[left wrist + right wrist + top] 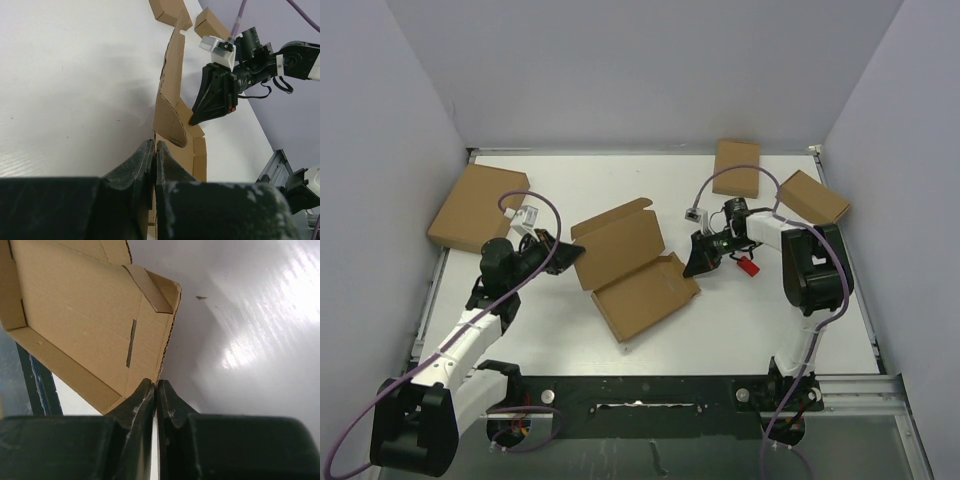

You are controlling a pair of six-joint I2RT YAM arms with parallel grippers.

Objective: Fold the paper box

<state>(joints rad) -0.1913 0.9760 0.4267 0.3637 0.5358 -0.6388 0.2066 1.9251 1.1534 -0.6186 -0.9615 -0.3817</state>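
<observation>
In the middle of the table, the left gripper is pinched tight on the left edge of the paper box, and the right gripper clamps its right edge. The brown cardboard lies open, lid half-raised, side flaps loose, with a thin slit showing.

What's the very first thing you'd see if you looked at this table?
The brown paper box lies open in the middle of the white table, with a black claw pinching it on each side. The left gripper is on its left edge and the right gripper on its right edge. Next you'd spot the larger box at the far left and the two smaller boxes at the far right.
</observation>
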